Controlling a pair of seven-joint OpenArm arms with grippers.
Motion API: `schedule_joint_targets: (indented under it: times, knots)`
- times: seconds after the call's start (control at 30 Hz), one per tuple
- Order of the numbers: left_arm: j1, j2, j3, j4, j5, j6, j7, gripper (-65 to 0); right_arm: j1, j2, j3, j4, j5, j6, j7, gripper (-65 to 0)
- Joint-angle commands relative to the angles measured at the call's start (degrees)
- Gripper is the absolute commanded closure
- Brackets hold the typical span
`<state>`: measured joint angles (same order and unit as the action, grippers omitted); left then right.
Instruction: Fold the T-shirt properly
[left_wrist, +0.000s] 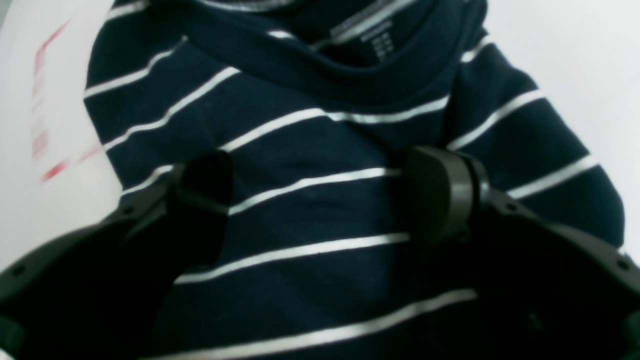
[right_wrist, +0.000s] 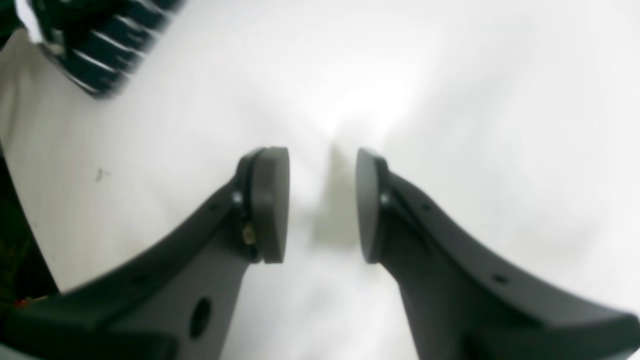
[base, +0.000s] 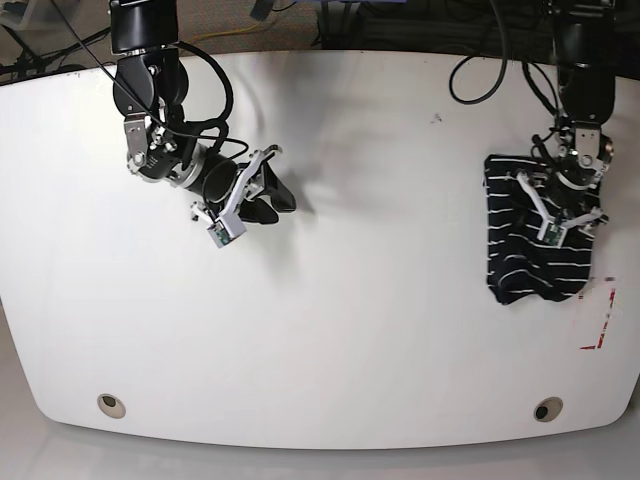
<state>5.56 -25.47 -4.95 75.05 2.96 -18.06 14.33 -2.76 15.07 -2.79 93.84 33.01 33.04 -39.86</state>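
Nearest the base camera, the white table (base: 320, 330) shows 2 round metal-ringed holes (base: 112, 405) close to its front edge, 1 toward each front corner. Taking the T-shirt (base: 533, 235) as landmark: it is folded into a compact dark rectangle with thin white stripes, held up off the table by the left gripper beside the edge on the left arm's side, with short red markings (base: 600, 325) on the table just in front of it toward that edge. The left gripper (left_wrist: 320, 200) hangs directly over the T-shirt, jaws spread wide, 1 finger on either side of a band of striped cloth; the left wrist view shows the folded T-shirt held between the pads (left_wrist: 440, 192). In that view the collar and a printed neck label (left_wrist: 372, 37) lie beyond the fingers. The right gripper (right_wrist: 322, 205) is well apart from the T-shirt, across the table, above bare white surface, jaws parted to a narrow gap with nothing between them. Farthest back, dark cables (base: 480, 60) trail over the rear edge of the table behind both arms.
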Motion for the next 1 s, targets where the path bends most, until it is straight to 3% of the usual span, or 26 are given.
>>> schedule_joint_targets:
  times: [0.0,0.3,0.53,0.67,0.8,0.87,0.97]
  knots:
    - [1.07,-4.2,-4.32,-4.23,4.2,-2.81,6.55,-49.4,0.79,0.45,1.51,1.32,0.96,0.5,0.16,-20.3]
    - [0.99,-12.99,-14.96,-12.5,4.03,-12.4,6.29,-49.2,-1.24,0.8,3.45,4.93,0.79,0.5,-0.01,-20.3]
    - [1.16,-13.25,-21.38,-2.65,4.03,-20.75,8.93,-49.2,-2.29,0.62,3.36,7.12,0.61,0.24,-0.01,-20.3]
    - [1.16,-12.55,-21.82,8.6,4.03,-21.94,15.69,-49.2,-2.11,1.06,3.36,6.77,0.44,-0.03,0.34,-20.3]
    - [1.07,-8.68,-21.64,15.81,2.01,-21.89,15.96,-49.2,-2.03,2.38,3.36,6.77,-2.47,-0.11,0.43,-20.3]
    - [0.72,-6.13,-21.47,18.01,1.21,-21.63,15.87,-49.2,-1.94,2.29,3.36,6.77,-7.92,-0.2,0.96,-20.3]
    - [-1.39,-0.94,-17.86,18.98,0.95,-18.46,12.35,-49.2,-2.38,1.41,3.45,6.6,-17.15,-0.2,5.88,-20.3]
